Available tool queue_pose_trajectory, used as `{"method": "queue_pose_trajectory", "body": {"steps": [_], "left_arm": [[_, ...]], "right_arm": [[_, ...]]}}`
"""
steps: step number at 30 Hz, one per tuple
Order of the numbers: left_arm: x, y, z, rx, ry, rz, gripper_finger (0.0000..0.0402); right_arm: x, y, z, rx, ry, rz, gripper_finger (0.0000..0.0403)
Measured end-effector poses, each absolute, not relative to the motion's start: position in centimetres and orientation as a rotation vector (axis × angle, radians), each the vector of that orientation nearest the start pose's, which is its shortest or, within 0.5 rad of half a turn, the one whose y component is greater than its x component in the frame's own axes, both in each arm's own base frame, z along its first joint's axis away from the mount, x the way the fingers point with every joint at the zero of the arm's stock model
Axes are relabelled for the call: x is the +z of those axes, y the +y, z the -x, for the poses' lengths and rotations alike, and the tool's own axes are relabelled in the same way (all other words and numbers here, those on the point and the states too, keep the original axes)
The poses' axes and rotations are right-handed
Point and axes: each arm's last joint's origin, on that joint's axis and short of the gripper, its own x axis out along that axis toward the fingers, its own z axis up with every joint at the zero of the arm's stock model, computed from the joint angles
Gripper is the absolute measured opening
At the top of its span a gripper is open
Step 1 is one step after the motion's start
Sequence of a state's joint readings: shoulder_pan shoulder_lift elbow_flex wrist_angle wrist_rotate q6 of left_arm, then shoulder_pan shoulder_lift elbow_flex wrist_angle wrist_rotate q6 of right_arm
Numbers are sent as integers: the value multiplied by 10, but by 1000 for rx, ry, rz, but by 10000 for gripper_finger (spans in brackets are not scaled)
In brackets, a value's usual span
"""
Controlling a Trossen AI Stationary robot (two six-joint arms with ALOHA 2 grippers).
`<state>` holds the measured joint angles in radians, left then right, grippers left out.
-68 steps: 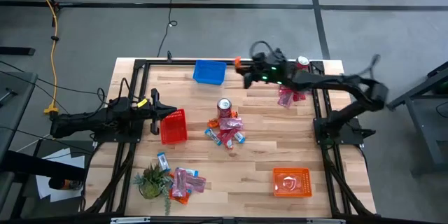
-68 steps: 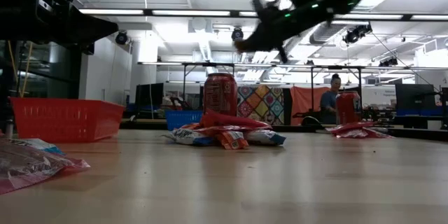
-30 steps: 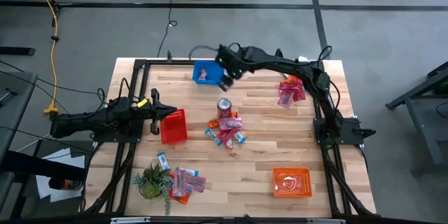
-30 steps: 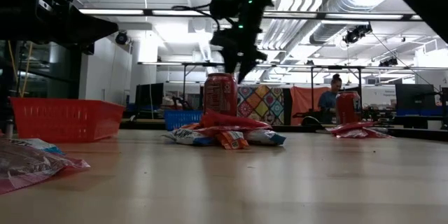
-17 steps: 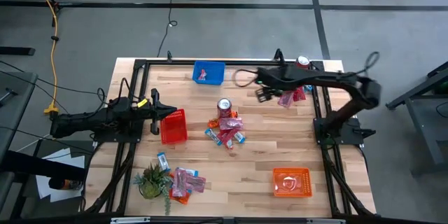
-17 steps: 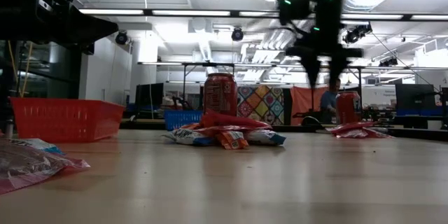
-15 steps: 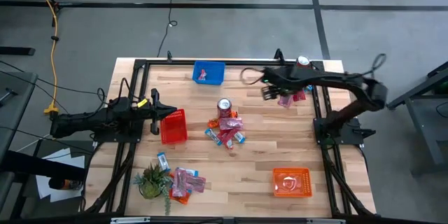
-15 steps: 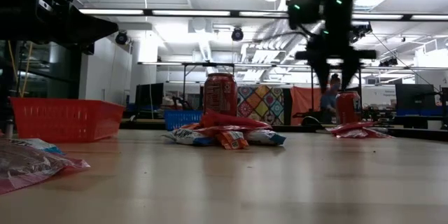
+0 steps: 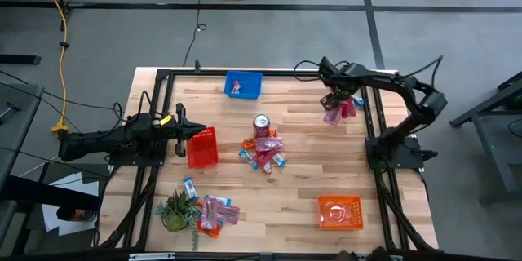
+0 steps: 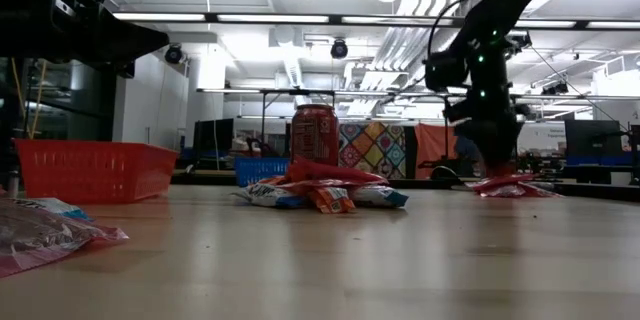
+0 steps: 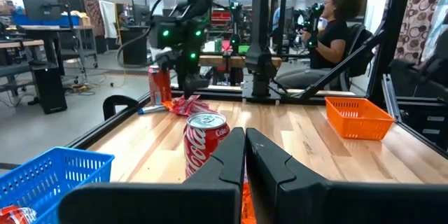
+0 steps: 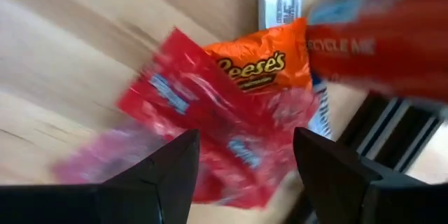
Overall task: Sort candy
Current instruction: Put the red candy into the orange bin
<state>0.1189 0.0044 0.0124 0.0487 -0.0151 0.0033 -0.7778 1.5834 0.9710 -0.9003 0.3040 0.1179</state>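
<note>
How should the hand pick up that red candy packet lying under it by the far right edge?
From straight above: the red candy packet lies flat on the table, atop the pile. The right hand, open, hovers over it, so pinching across its crinkled middle or a free edge looks best.

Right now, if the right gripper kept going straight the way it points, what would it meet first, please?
Most likely the pink-red candy packets heaped below the open right gripper, with an orange Reese's packet just beyond; depth is uncertain.

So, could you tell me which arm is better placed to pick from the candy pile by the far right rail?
The right: its open pincer hovers directly over that pile. The left pincer, shut, waits beside the red basket.
</note>
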Motion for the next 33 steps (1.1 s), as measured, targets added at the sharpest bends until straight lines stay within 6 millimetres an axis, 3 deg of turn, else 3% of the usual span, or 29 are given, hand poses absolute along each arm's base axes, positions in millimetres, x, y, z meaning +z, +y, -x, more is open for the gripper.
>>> {"method": "queue_pose_trajectory", "body": {"steps": [6, 11, 14, 16, 19, 20, 24, 28, 30, 33], "left_arm": [[172, 12, -96, 134, -56, -7, 0], [172, 12, -96, 134, -56, -6, 0], [172, 12, -96, 134, -56, -6, 0], [172, 12, -96, 134, -56, -6, 0], [172, 12, -96, 134, -56, -6, 0], [172, 12, -96, 134, -56, -7, 0], [172, 12, -96, 134, -56, -7, 0], [172, 12, -96, 134, -56, -7, 0], [172, 12, -96, 134, -56, -7, 0], [172, 12, -96, 134, -56, -6, 0]], "right_arm": [[163, -200, -183, -720, 1662, -294, 227], [155, -201, -184, -626, 1721, -233, 221], [154, -202, -184, -627, 1727, -227, 184], [155, -202, -184, -632, 1721, -223, 132], [165, -198, -184, -643, 1687, -206, 33], [170, -197, -183, -645, 1673, -206, 18], [195, -188, -175, -687, 1595, -215, 27], [220, -178, -167, -734, 1451, -275, 5], [231, -174, -168, -738, 1313, -378, 7], [244, -172, -185, -726, 1016, -524, 2]]}}
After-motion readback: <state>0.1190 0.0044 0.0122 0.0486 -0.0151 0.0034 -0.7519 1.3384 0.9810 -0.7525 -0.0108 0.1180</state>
